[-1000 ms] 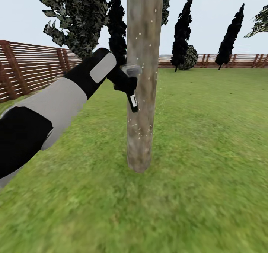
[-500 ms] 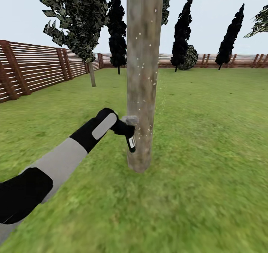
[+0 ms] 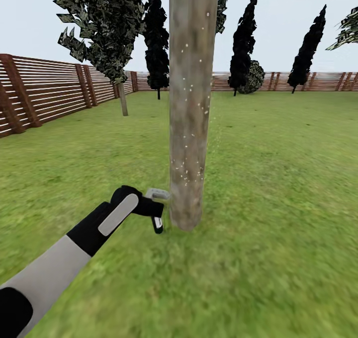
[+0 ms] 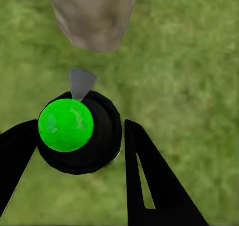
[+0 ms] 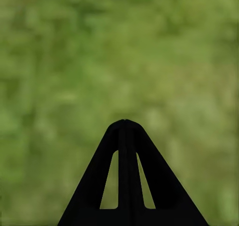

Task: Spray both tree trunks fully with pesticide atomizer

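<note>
A thick mottled grey-brown tree trunk [image 3: 189,79] rises just ahead of me, dotted with white pesticide specks [image 3: 185,171]. My left gripper [image 3: 157,212] is low beside the trunk's base, shut on the pesticide atomizer [image 3: 157,223]. In the left wrist view the atomizer [image 4: 79,136] is a black round body with a green cap. It sits between the black fingers [image 4: 144,176], its grey nozzle aimed at the trunk [image 4: 94,16]. A second tree [image 3: 123,97] with a dark green crown stands farther back by the fence. Over blurred grass, my right gripper [image 5: 124,123] is shut and holds nothing.
Green lawn [image 3: 278,189] spreads all around the trunk. A brown slatted fence [image 3: 44,92] runs along the left and across the back. Thin dark trees [image 3: 243,40] and a round bush [image 3: 255,77] stand near the far fence.
My left arm has dropped down along the trunk, from about mid-height to near its base, still holding the atomizer. The same white specks still show on the lower trunk.
</note>
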You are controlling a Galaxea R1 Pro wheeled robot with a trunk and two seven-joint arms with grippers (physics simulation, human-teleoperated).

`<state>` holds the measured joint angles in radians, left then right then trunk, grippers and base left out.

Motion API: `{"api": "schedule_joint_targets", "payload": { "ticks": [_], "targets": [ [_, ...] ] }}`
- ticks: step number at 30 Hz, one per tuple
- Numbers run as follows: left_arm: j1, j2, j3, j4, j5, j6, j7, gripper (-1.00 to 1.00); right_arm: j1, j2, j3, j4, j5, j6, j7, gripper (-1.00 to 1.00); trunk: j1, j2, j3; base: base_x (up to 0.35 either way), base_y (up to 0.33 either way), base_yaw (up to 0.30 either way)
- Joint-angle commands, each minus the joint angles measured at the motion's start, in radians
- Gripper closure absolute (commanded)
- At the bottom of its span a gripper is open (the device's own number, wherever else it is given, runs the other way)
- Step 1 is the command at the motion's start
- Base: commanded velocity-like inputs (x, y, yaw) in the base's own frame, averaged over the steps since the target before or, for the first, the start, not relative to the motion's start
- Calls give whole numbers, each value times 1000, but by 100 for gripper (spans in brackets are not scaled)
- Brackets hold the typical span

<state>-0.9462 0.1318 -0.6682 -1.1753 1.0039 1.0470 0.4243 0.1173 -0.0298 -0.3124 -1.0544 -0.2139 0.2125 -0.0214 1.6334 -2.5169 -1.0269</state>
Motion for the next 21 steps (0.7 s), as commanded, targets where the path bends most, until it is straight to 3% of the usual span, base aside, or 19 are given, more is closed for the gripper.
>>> {"api": "schedule_joint_targets", "payload": {
  "ticks": [1, 6, 8, 10, 16, 21],
  "targets": [
    [0, 1, -4, -9, 11, 0, 23, 100, 4, 0, 0, -2, -9, 5, -2, 100, 0, 0, -1, 0, 0, 0],
    [1, 1, -8, -28, 9, 0, 68, 100, 19, -9, -2, -3, -11, 12, 1, 100, 0, 0, -1, 0, 0, 0],
    [36, 0, -5, -64, 10, 0, 184, 100, 20, -9, -2, -3, -9, 14, 0, 100, 0, 0, -1, 0, 0, 0],
    [70, 0, -3, -130, 15, 0, 260, 100, 21, -12, -2, -3, -7, 14, 0, 100, 0, 0, -1, 0, 0, 0],
    [88, -7, -5, -171, 25, 0, 289, 100, 28, -11, -2, -3, -7, 11, -2, 100, 0, 0, 0, 0, 16, -123],
    [95, -12, -9, -180, 26, 0, 290, 100, 34, -9, -2, -3, -7, 7, -2, 100, 0, 0, 3, -1, 263, -229]
  ]
}}
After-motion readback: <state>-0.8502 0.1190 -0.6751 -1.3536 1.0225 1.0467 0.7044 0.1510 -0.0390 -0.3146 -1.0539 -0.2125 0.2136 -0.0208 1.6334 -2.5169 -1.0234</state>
